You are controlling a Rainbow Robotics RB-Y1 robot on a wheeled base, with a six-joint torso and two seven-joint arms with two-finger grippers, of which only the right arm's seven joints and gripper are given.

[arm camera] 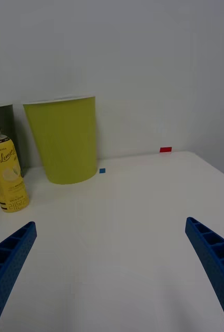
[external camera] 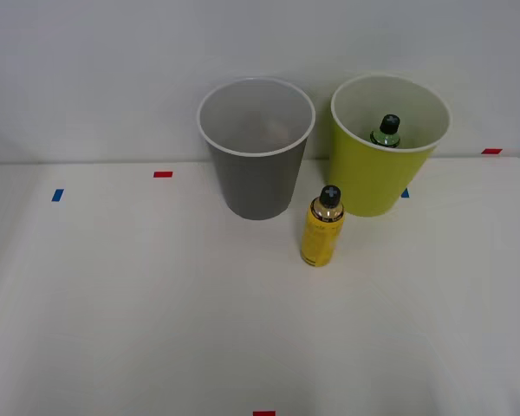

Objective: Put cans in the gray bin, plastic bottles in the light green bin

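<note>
The gray bin (external camera: 256,156) stands at the back of the table, with something faint and indistinct low inside it. Right of it is the light green bin (external camera: 383,165) (arm camera: 64,140), and a dark green plastic bottle (external camera: 386,132) with a black cap stands inside it. A yellow plastic bottle (external camera: 321,227) (arm camera: 6,174) with a gold neck and black cap stands upright on the table just in front of the gap between the two bins. My right gripper (arm camera: 109,275) is open, low over the table, well short of the yellow bottle and the light green bin, with nothing between its blue fingers (arm camera: 215,259).
Small red tape marks (external camera: 163,174) and blue tape marks (external camera: 57,195) dot the white table (external camera: 156,312). A pale wall stands right behind the bins. The table's right edge (arm camera: 215,168) shows in the wrist view.
</note>
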